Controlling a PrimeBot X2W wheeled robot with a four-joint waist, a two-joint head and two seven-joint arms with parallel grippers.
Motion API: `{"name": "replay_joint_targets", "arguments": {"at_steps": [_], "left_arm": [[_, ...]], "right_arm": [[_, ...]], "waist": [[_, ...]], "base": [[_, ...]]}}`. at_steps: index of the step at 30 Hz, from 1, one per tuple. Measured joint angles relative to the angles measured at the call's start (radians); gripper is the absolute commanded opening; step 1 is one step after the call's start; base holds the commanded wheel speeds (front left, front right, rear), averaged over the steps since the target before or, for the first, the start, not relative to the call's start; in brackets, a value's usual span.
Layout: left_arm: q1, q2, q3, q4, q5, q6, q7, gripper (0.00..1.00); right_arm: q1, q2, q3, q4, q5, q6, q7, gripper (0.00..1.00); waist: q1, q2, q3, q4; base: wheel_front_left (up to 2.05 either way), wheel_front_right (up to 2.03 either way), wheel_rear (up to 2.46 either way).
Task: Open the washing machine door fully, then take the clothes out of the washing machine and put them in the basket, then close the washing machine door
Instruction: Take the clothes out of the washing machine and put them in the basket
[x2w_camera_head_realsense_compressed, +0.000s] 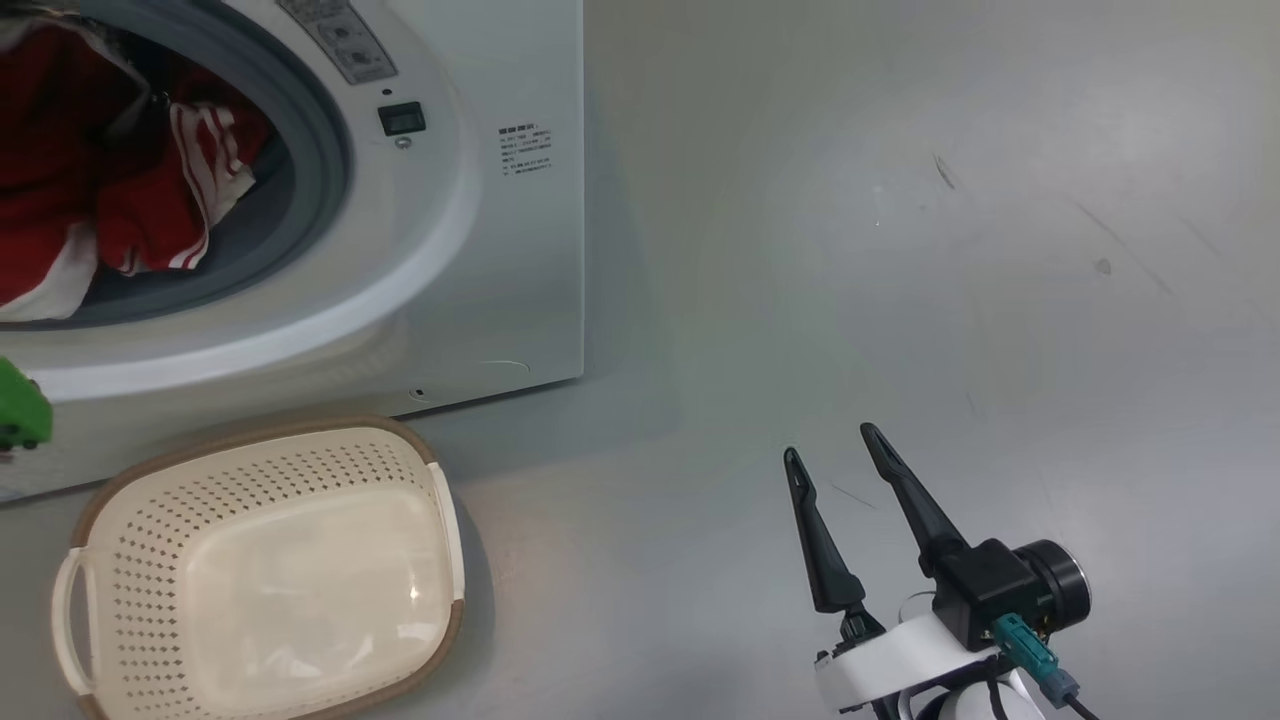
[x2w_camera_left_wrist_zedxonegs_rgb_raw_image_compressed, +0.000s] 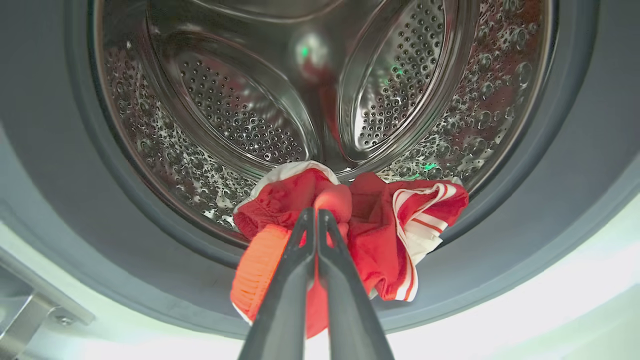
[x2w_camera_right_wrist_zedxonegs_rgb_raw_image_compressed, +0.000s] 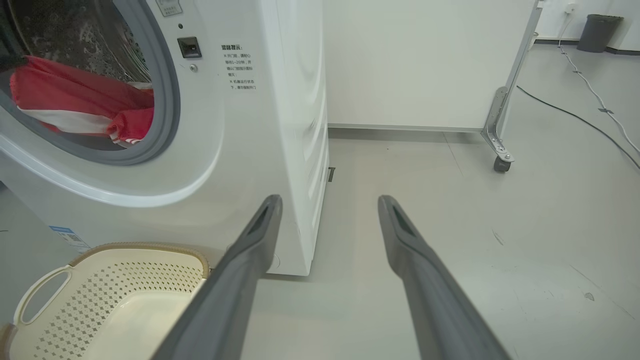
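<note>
The white washing machine stands at the upper left with its porthole uncovered; its door is out of view. Red clothes with white stripes lie at the mouth of the steel drum, spilling over the grey gasket. In the left wrist view my left gripper is shut on the red clothes at the drum's lip. The cream basket sits empty on the floor in front of the machine. My right gripper hangs open over bare floor to the right, holding nothing.
Grey floor spreads to the right of the machine. In the right wrist view a white partition on a wheeled foot, cables and a dark bin stand further off. A green part shows at the head view's left edge.
</note>
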Motion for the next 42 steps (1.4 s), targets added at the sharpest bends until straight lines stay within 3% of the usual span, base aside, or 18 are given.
{"name": "replay_joint_targets", "arguments": {"at_steps": [22,42], "left_arm": [[0.159,-0.109,-0.019,-0.134,-0.020,-0.024,-0.028,0.00],[0.250,-0.140,0.125,-0.479,-0.024,-0.027,-0.031,0.00]], "right_arm": [[0.046,0.000,-0.068,0.034,-0.009,0.000,0.000,1.00],[0.064,0.000,-0.060,0.040,-0.010,0.000,0.000,1.00]], "waist": [[0.0000,0.0000,-0.157,0.109],[0.0000,0.0000,-0.188,0.132]], "base": [[0.00,0.00,0.00],[0.00,0.00,0.00]]}}
